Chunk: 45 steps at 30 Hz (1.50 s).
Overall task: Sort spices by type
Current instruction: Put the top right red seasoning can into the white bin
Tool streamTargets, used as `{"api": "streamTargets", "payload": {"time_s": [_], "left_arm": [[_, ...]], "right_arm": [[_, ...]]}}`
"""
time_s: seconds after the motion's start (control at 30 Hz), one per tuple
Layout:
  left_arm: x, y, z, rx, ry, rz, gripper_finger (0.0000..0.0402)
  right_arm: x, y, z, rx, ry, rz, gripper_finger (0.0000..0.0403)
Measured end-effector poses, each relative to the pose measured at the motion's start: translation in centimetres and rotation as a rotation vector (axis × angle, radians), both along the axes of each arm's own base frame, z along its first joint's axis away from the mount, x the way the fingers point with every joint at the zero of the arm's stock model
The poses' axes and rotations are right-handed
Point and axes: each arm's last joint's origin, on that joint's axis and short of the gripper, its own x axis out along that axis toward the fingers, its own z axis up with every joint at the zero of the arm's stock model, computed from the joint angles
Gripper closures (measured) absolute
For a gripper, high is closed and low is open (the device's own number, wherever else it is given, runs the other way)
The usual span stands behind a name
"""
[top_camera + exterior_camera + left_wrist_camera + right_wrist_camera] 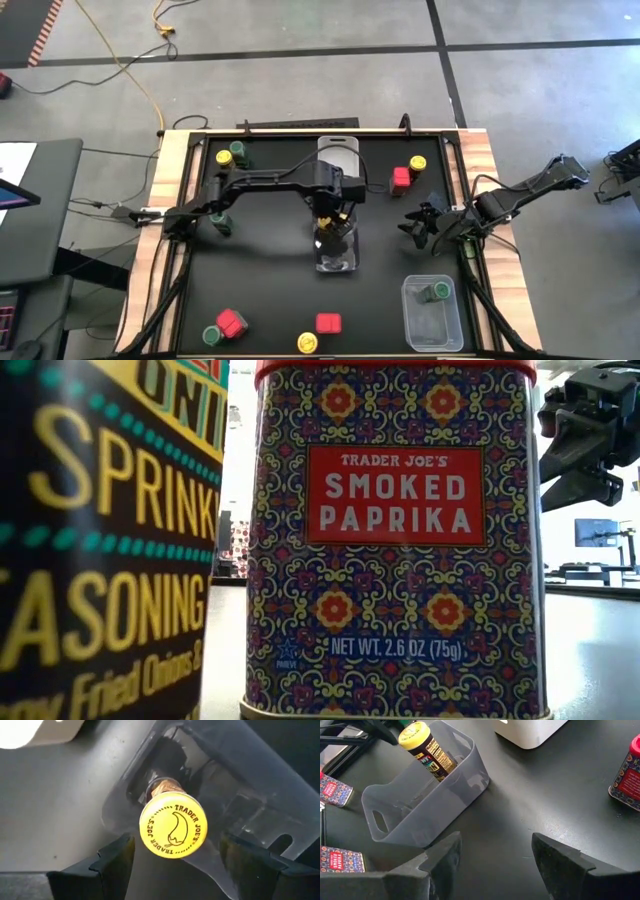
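The left pincer (175, 857) is spread apart above the yellow-lidded jar (173, 831), leaned tilted inside the clear bin (427, 800) mid-tabletop. A topple is risked if it gets clipped on withdrawal. The right pincer (495, 855) is parked open nearby.

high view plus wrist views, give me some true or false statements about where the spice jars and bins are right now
1. A yellow-lidded jar stands in the clear bin at the table's middle, under the left end effector. True.
2. The left end effector is clamped on that jar's lid. False: its fingers stand apart on either side of the lid.
3. The bin near the right arm holds a green-lidded jar. True.
4. The right end effector holds a red tin. False: it is open and holds nothing.
5. Every red tin is already in a bin. False: red tins stand on the bare mat.
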Motion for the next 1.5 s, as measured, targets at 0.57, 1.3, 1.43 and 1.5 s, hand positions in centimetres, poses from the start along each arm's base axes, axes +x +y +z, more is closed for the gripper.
{"api": "streamTargets", "payload": {"time_s": [0.57,1.3,1.43,1.5], "left_arm": [[-2.0,1.0,4.9,0.078,-0.167,-0.230,0.0126],[-3.2,2.6,5.0,0.178,-0.512,-0.595,0.0126],[-6.1,2.8,3.7,0.155,-0.551,-0.585,0.0126],[-8.2,3.0,3.4,0.161,-0.575,-0.554,0.0126]], "right_arm": [[0.0,0.0,0.0,-0.001,0.001,-0.001,0.0133],[0.8,0.1,3.9,-0.022,-0.157,-0.025,0.0133],[1.4,0.0,5.7,-0.090,-0.232,-0.075,0.0133],[2.0,-0.1,6.5,-0.124,-0.261,-0.091,0.0133]]}}
